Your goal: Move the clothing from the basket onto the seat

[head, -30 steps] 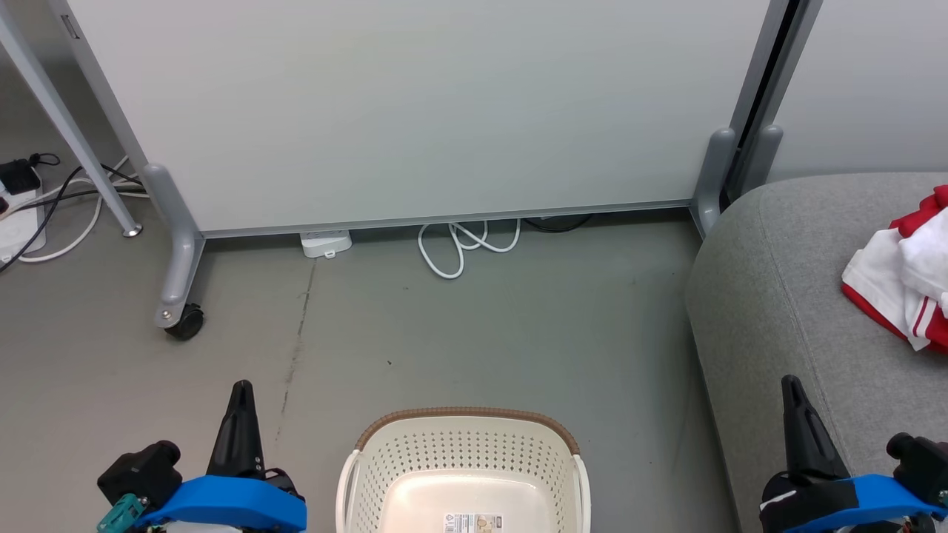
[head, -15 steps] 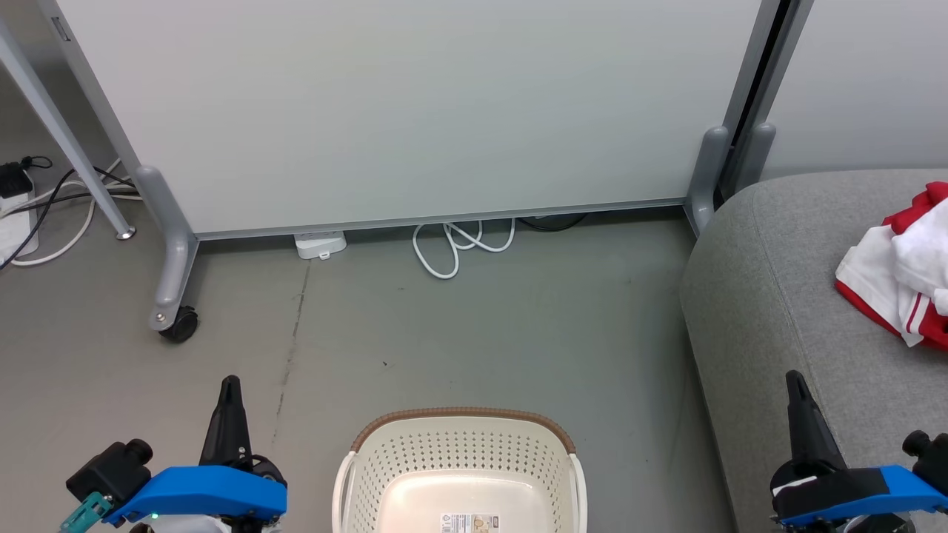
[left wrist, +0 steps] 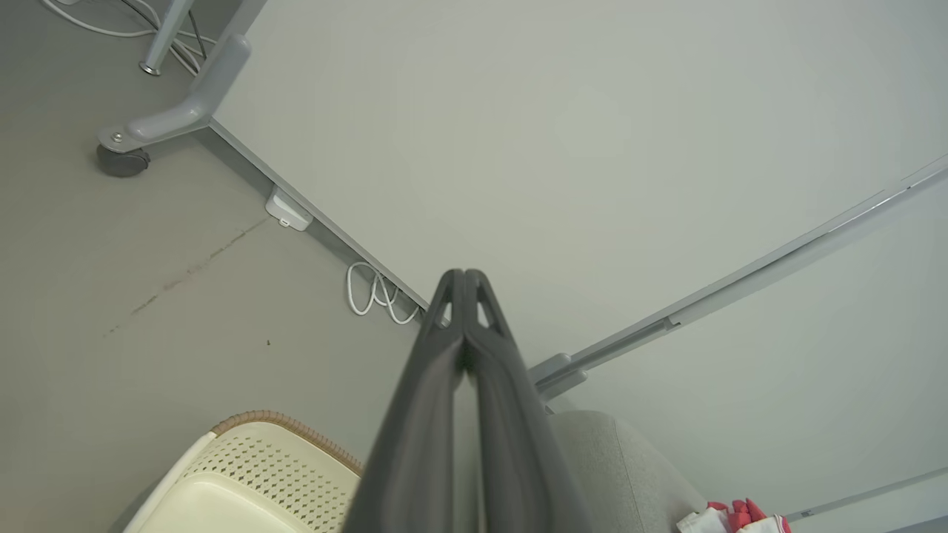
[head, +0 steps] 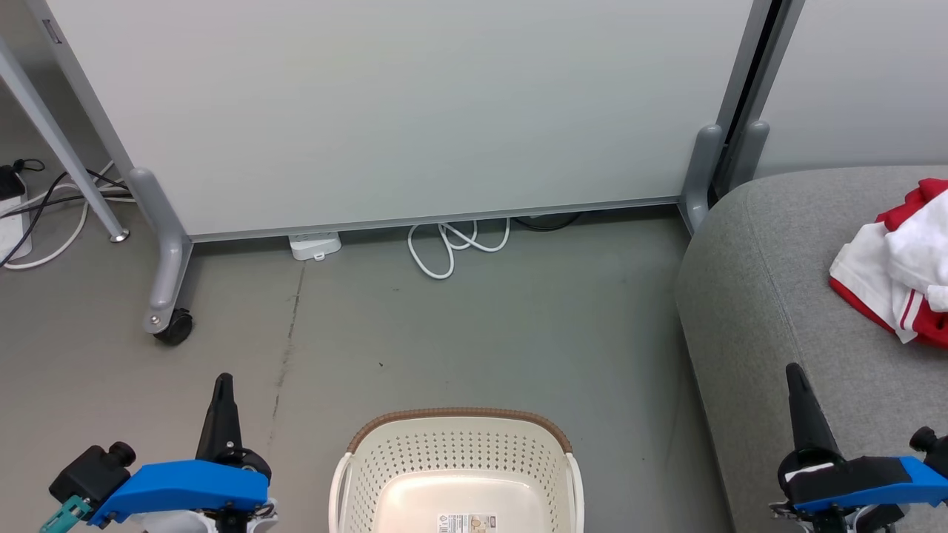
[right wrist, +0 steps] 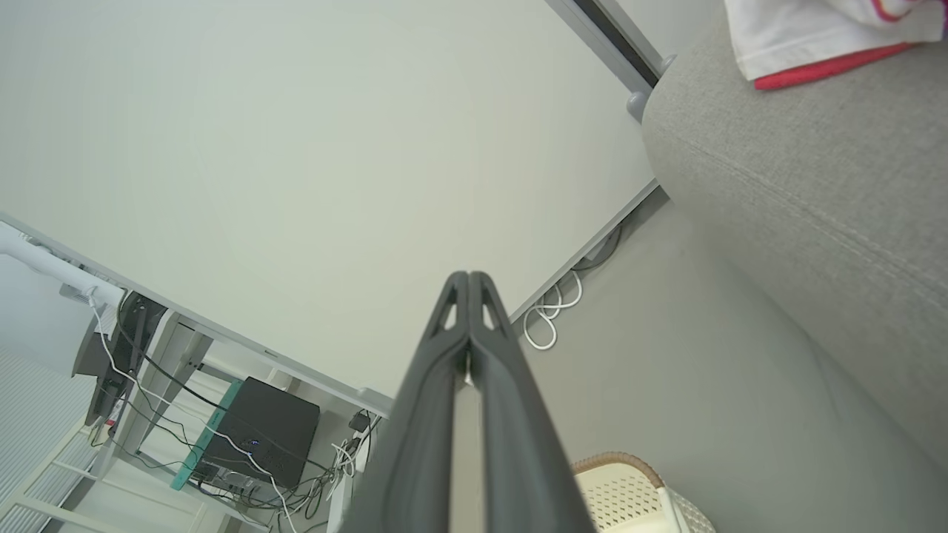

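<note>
Lying on the seat [head: 770,296], edge-cropped clothing [head: 896,274]; left gripper [head: 222,379] and right gripper [head: 792,368] both closed, empty.

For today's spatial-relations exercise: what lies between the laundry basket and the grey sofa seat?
Bare grey floor, seen in the head view, separates the laundry basket from the sofa seat.

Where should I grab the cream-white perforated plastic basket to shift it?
I'd take the cream-white perforated plastic basket by its brown woven-look far rim, coming straight down, one finger inside: it stands upright and empty, so the thin rim is open from above.
</note>
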You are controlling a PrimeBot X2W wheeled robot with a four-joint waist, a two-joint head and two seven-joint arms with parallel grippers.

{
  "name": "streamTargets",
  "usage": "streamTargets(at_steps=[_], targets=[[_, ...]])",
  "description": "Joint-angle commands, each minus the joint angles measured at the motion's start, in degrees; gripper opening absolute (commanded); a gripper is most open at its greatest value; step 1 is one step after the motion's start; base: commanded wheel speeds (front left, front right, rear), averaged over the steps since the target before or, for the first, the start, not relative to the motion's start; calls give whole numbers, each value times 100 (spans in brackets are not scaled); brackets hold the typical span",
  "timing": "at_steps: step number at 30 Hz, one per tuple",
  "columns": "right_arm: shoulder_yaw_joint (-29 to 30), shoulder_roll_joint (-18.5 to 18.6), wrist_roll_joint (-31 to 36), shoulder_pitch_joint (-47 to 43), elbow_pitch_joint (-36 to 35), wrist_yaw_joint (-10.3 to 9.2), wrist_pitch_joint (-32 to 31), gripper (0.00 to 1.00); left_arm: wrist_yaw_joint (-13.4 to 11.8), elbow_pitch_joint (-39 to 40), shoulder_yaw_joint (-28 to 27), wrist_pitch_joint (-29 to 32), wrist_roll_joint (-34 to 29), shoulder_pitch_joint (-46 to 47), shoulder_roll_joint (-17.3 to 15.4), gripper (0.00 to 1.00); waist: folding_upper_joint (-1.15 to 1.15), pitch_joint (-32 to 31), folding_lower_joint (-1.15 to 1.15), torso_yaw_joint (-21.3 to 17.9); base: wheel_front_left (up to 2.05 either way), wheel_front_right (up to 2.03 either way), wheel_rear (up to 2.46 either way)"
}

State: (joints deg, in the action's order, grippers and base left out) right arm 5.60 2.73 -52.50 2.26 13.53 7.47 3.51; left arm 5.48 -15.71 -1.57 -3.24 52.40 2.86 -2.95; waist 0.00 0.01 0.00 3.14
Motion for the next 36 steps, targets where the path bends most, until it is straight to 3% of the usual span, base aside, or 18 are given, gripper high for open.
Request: streamTargets(at_steps=[1, 36], targets=[[15, 18, -222, 152, -51, 2, -62, 0, 34, 84, -60, 49, 213, 193, -6, 0, 0, 0, 0, -8, 0, 0, 0], [62, 21, -2264, 303, 3, 3, -584, 0, 136, 138, -304, 561, 2266, 292, 1, 0, 0, 8, 0, -149, 0, 0, 0]])
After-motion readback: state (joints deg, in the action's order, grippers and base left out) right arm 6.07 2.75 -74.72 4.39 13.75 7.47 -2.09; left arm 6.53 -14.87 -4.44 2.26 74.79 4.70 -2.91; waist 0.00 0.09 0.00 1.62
